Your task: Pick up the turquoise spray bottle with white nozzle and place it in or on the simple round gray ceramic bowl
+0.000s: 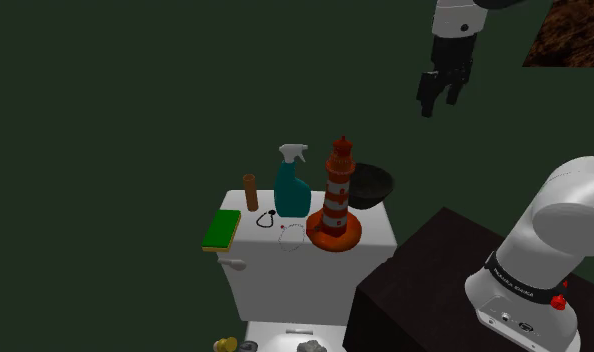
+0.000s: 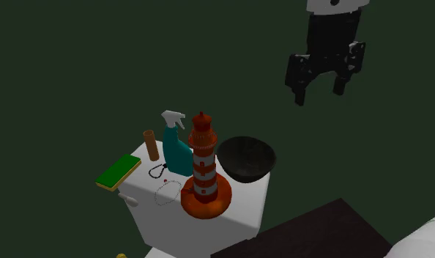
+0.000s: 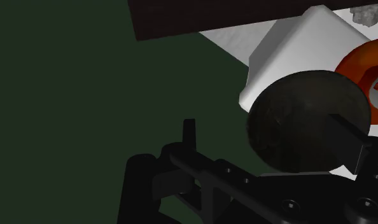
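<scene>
We see the all-black two-finger gripper [image 1: 440, 98] high in the upper right of the shoulder view, well apart from everything below. Its fingers stand apart and clasp nothing, which the second exterior view [image 2: 320, 91] shows plainly.

The turquoise spray bottle with white nozzle [image 1: 292, 188] stands upright near the middle of the shoulder view, on the lid of a white toilet tank [image 1: 285, 280]. In the second exterior view the bottle [image 2: 176, 152] sits left of centre. Just beside it, toward the frame's right, we find a red-and-white striped lighthouse figure on an orange base [image 1: 335, 205].

The round dark grey bowl [image 1: 371, 185] rests at the tank's right end, beyond the lighthouse figure, below and left of the gripper. In the wrist view the bowl [image 3: 296, 121] lies against the white tank corner.

A brown upright cylinder [image 1: 251, 192] stands left of the bottle, and a flat green sponge with a yellow edge [image 1: 222, 230] lies at the lid's left end.
</scene>
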Controlling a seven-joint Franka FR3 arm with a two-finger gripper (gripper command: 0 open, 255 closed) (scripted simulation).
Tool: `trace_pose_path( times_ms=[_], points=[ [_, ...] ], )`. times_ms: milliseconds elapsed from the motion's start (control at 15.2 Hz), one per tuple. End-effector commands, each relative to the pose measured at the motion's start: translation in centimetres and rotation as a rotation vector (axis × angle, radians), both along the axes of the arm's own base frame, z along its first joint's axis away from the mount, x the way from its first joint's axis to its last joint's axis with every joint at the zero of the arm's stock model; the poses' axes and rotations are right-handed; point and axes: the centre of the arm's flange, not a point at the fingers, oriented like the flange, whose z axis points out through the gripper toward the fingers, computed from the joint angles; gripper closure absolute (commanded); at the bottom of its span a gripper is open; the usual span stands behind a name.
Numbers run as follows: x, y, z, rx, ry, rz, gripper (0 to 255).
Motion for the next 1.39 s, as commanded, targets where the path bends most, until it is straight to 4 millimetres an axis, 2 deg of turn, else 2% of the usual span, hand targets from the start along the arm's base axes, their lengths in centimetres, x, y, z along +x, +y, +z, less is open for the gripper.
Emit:
trace_pose_path(
  times_ms=[0,660,1320],
  points=[
    [0.0,0.0,0.0,0.000,0.000,0.000,0],
    [5.2,4.2,-8.2,0.119,-0.167,0.336,0],
    [9.8,11.0,-14.9,0.237,-0.333,0.673,0]
  ],
)
